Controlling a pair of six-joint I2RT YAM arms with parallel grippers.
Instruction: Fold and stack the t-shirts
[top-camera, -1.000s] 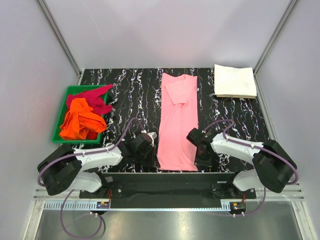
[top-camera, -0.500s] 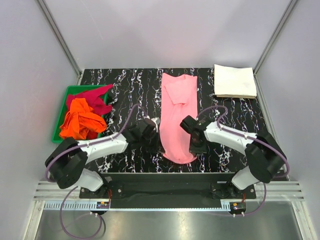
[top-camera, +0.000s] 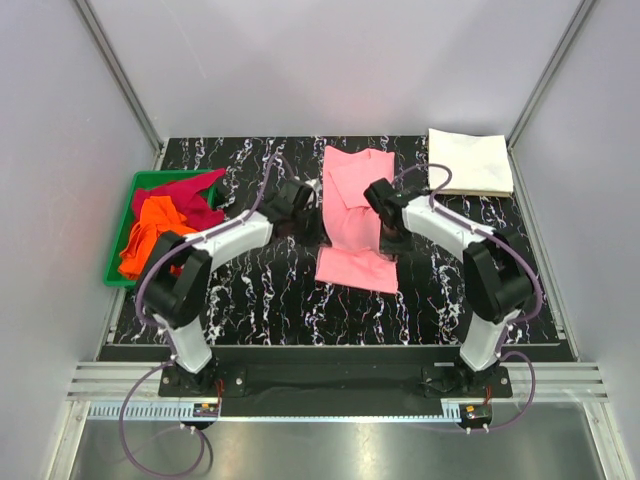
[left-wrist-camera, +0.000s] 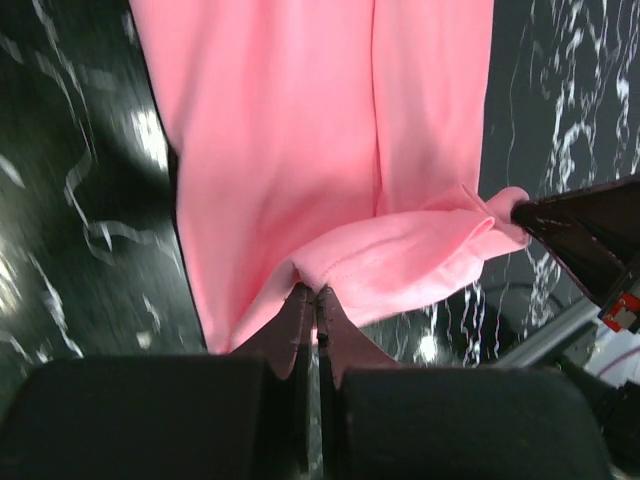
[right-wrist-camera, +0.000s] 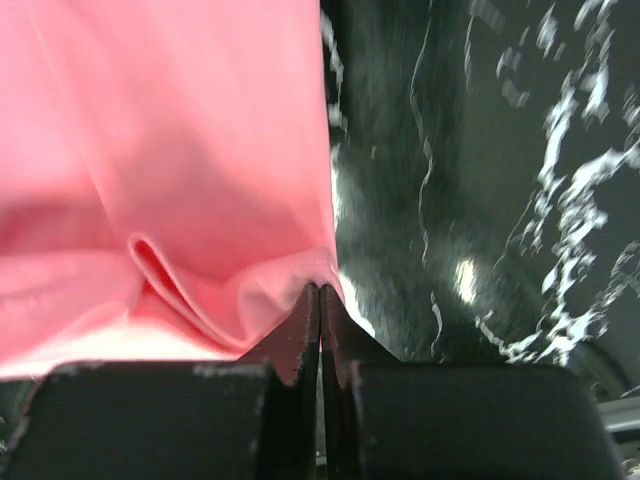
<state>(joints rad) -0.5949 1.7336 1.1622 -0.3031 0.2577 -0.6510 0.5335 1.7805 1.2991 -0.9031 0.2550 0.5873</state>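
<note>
Right now the pink shirt (top-camera: 350, 180) lies on the black marbled table (top-camera: 250, 290), well to the R of the green tray (top-camera: 122, 278), abt mid-table, as a long narrow strip running away from the arm bases. Cloth is plain light pink, soft, no print. Sleeves are tucked in, w/ a folded-over flap showing near the far end. The near end is up off the table & doubled back twd the far end, so a loose panel w/ a straight lower edge hangs at the front. L wrist cam: left gripper (left-wrist-camera: 315, 300) has its jaws fully closed w/ a thin pinch of pink hem caught between the tips. From there the cloth bunches in a soft roll across to the other arm's dark fingertip. This grip is on the shirt's tray-side edge. R wrist cam: right gripper (right-wrist-camera: 320, 295) is likewise clamped tight on a corner fold of the same shirt, on the edge away from the tray. Fabric there drapes off in smooth sheets w/ one rounded crease. In the tray, the orange shirt (top-camera: 160, 240) is crumpled at the near side. The dark red shirt (top-camera: 190, 195) is behind it, partly over the far rim. The white shirt (top-camera: 468, 162) is folded to a neat rectangle at the table corner farthest from the tray.
</note>
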